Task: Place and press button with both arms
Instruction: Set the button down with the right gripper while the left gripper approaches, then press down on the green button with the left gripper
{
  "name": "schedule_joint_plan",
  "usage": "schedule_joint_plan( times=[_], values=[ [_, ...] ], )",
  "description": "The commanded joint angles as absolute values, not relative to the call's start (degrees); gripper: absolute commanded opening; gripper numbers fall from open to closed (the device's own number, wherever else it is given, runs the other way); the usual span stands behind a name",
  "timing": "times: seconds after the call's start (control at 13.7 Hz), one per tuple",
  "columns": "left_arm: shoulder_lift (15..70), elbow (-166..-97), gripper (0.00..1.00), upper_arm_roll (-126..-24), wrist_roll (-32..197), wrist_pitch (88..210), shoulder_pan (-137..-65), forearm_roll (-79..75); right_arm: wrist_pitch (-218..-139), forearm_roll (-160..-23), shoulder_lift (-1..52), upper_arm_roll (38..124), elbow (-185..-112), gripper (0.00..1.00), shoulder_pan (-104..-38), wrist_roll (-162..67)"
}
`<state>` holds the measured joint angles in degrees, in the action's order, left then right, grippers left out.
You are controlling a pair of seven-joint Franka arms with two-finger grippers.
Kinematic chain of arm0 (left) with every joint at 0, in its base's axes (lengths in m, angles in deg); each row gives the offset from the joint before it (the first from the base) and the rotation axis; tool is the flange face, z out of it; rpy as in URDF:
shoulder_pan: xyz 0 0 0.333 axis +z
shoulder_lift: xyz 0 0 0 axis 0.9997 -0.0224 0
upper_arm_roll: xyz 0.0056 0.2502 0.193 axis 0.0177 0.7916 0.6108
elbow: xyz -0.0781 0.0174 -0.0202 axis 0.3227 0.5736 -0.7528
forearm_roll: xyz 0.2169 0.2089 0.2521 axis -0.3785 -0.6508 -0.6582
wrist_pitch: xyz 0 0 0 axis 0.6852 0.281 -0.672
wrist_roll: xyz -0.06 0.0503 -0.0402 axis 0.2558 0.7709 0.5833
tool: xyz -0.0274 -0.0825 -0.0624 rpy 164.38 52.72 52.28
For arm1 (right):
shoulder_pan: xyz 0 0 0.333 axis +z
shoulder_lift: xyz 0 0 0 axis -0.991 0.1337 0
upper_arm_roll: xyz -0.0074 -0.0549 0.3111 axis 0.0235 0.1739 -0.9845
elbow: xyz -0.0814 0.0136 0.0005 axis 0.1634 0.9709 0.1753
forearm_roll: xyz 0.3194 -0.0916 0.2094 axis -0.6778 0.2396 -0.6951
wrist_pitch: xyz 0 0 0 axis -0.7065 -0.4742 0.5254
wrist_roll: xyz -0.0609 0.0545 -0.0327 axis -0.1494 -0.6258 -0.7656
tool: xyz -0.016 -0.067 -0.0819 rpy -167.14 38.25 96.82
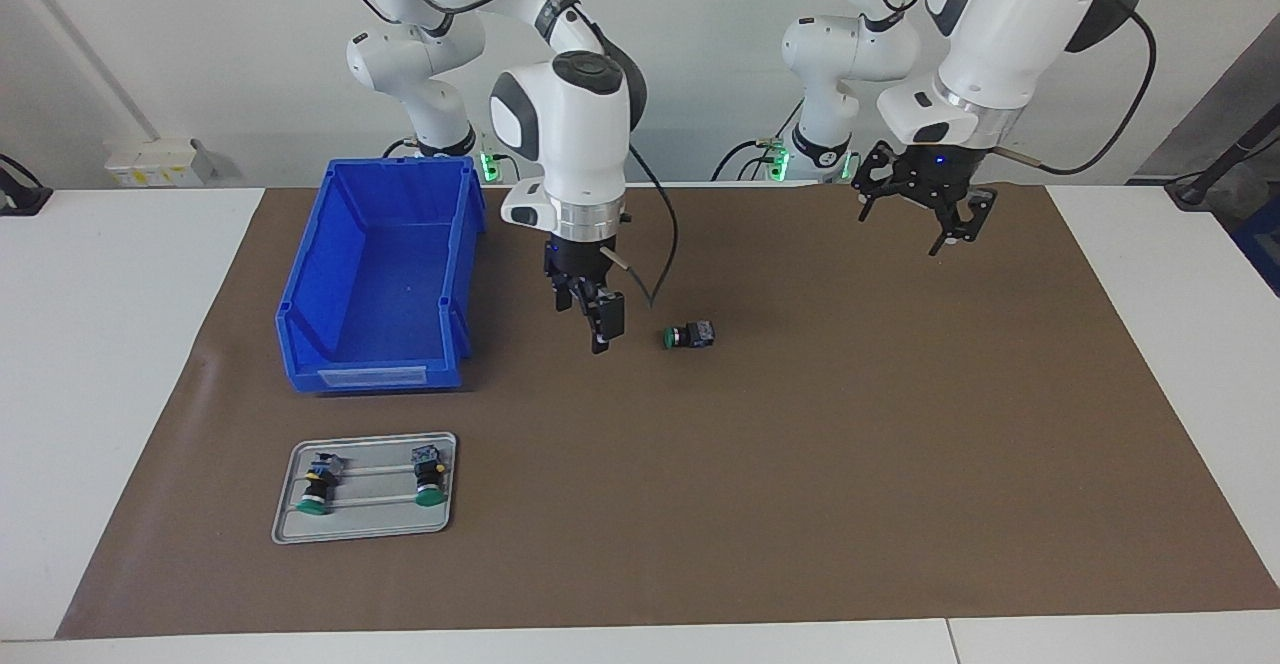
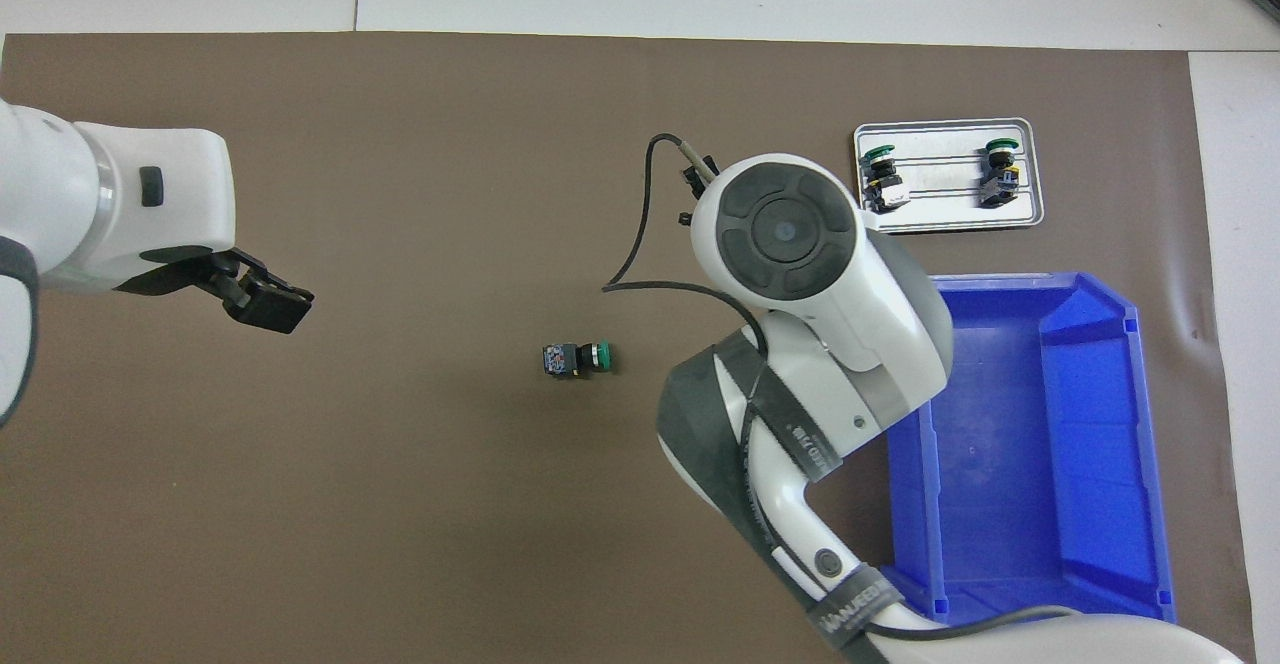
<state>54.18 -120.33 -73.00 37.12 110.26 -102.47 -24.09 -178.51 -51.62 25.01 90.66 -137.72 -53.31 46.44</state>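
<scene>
Blue bin [image 1: 375, 274] sits bare inside; the metal tray [image 1: 365, 519] holds two green-capped buttons [image 1: 320, 484]; the button [image 1: 690, 335] lies on its side on the brown mat [image 1: 800, 464], green cap, black body, blue-grey base; right gripper [image 1: 597, 319] hangs beside it, open, holding nothing; left gripper [image 1: 925, 206] waits open, empty, over the mat.

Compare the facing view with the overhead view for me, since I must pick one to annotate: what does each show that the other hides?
Only the facing view shows the right gripper, hanging open above the mat beside the bin; overhead, its own arm covers it. It also shows both arm bases.

Only the facing view shows the mat just under the right arm's wrist.

Both show the button lying on its side on the mat, the blue bin, the tray with two more buttons, and the open left gripper waiting in the air.
</scene>
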Motion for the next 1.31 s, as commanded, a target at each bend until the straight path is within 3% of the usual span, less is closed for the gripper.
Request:
schedule_joint_plan(
  times=[0.0, 0.37, 0.8, 1.24],
  values=[
    [57.3, -126.6, 1.0, -72.2, 30.2, 114.5, -105.8, -22.4, -175.2, -58.4, 19.2, 89.8, -139.9, 1.0, -61.4, 28.7],
    [56.1, -132.5, 0.99, -72.2, 22.3, 123.7, -112.0, -19.3, -165.6, -62.2, 13.0, 89.9, -139.4, 1.0, -74.0, 2.1],
    [49.5, -139.2, 0.99, -72.1, 22.5, 139.7, -118.8, -19.3, -153.6, -63.8, 9.4, 90.6, -135.0, 1.0, -82.6, -24.6],
    [43.0, -140.9, 0.99, -72.1, 22.2, 148.6, -122.8, -19.3, -148.1, -59.7, 9.3, 89.7, -132.1, 1.0, -82.2, -30.6]
  ],
)
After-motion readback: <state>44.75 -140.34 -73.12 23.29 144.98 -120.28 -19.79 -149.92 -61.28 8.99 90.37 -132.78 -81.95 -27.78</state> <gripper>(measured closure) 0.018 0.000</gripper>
